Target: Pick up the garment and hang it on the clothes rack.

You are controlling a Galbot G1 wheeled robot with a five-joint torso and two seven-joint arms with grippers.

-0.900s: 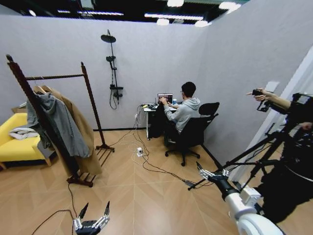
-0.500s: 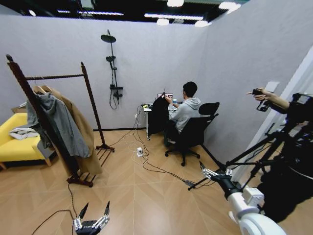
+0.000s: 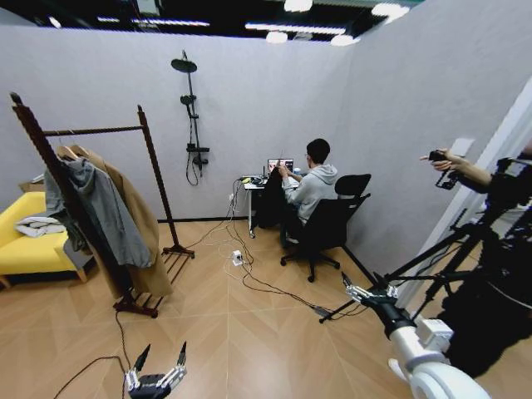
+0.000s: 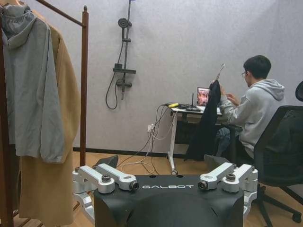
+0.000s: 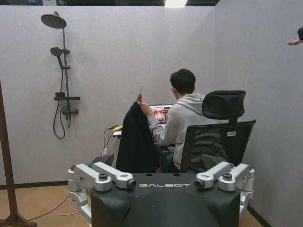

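— So, what's the biggest thing out there?

— That tall dark reddish-brown wooden clothes rack (image 3: 91,199) with ball finials and one horizontal bar, standing on the wood floor to the robot's left. A grey hooded jacket (image 3: 100,212) and a long tan coat (image 3: 145,229) hang on it, touching each other, with a yellow sofa (image 3: 25,241) just beyond.

— And the long black soft-fabric garment?

— Far across the room, by the small white surface (image 3: 253,184) against the back wall. A seated person in a grey hoodie (image 5: 182,120) holds it up near the top, below the metal hook of its hanger; it hangs down beside the surface, its hem near the floor (image 4: 206,125).

— Where does that put it against each claw?

— Well apart from both. The left claw (image 3: 155,366) sits at about desk height, close to the robot, fingers spread wide with nothing between them. The right claw (image 3: 367,293) reaches forward on the right side, also spread open and empty, pointing roughly toward the person's black office chair (image 3: 328,229). The garment lies beyond both, near the middle of the right wrist view and right of centre in the left.
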